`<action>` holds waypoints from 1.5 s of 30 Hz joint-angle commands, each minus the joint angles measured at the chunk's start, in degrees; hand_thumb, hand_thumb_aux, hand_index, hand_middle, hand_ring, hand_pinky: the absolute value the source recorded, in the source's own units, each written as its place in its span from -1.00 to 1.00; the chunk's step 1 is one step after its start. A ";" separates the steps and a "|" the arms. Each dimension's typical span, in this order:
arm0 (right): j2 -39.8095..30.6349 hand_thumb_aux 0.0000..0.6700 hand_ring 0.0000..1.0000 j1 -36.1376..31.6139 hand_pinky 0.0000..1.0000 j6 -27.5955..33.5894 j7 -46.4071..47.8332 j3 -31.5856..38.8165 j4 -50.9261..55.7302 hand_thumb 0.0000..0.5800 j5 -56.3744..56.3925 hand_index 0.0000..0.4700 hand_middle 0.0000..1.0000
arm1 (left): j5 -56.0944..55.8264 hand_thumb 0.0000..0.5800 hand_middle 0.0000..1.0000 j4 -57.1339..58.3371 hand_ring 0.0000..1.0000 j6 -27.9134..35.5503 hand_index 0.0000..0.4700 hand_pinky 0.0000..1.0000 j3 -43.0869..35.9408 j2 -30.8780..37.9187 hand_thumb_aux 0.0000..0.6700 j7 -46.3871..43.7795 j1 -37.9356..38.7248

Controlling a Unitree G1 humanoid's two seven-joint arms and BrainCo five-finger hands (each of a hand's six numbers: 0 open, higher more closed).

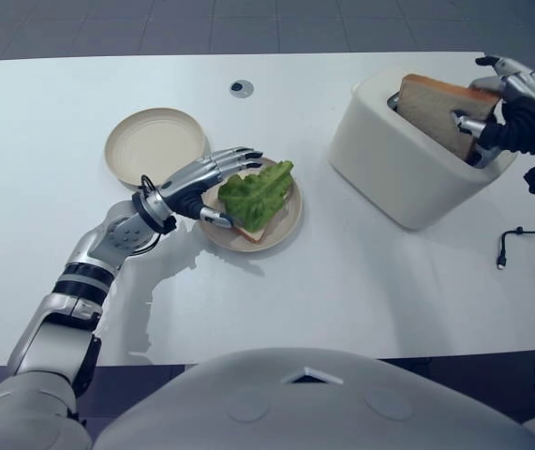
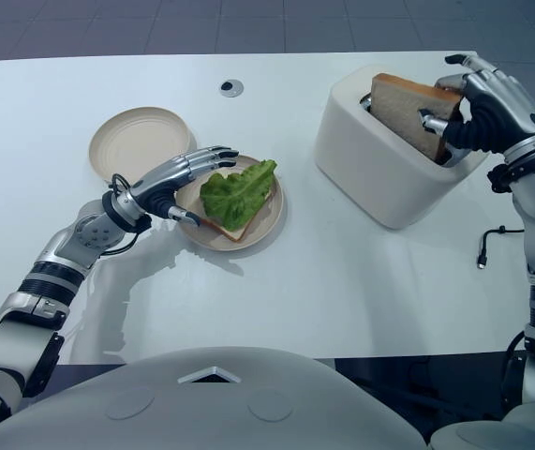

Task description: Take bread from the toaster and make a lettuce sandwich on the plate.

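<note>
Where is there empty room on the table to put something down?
Bare table runs between the lettuce plate and the toaster, and along the near edge. The far left corner is bare. It's crowded where the left hand, lettuce plate and empty plate bunch together.

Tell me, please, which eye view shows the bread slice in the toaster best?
The right eye view: the bread slice stands farther from the picture's edge, with the right hand gripping it fully in frame. The left eye view shows the same slice, with that hand near the right edge.

Lower part of the bread (image 2: 408, 105) inside the toaster (image 2: 370, 183), bottom slice (image 1: 253, 231) mostly under the lettuce (image 2: 239, 192)
</note>
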 commanded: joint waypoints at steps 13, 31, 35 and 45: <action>13.31 1.00 1.00 -1.21 1.00 5.70 2.68 -0.92 -17.70 1.00 33.08 1.00 1.00 | -3.67 -1.00 -1.00 5.62 -1.00 -3.72 -1.00 -1.00 6.31 -0.38 -1.00 4.28 -3.30; 39.06 1.00 1.00 6.63 1.00 13.57 -3.19 31.22 -1.24 1.00 22.10 1.00 1.00 | -11.59 -1.00 -1.00 2.84 -1.00 -4.76 -1.00 -1.00 13.78 -1.39 -1.00 5.23 -4.26; 39.20 1.00 1.00 5.26 1.00 11.16 -4.59 34.36 3.23 1.00 14.51 1.00 1.00 | -12.02 -1.00 -1.00 1.76 -1.00 -4.16 -1.00 -1.00 13.50 -1.60 -1.00 3.48 -3.87; 38.15 1.00 1.00 3.86 1.00 11.19 -7.25 36.41 5.52 1.00 3.63 1.00 1.00 | -10.32 -1.00 -1.00 0.56 -1.00 -3.67 -1.00 -1.00 10.48 -1.49 -1.00 -0.24 -1.69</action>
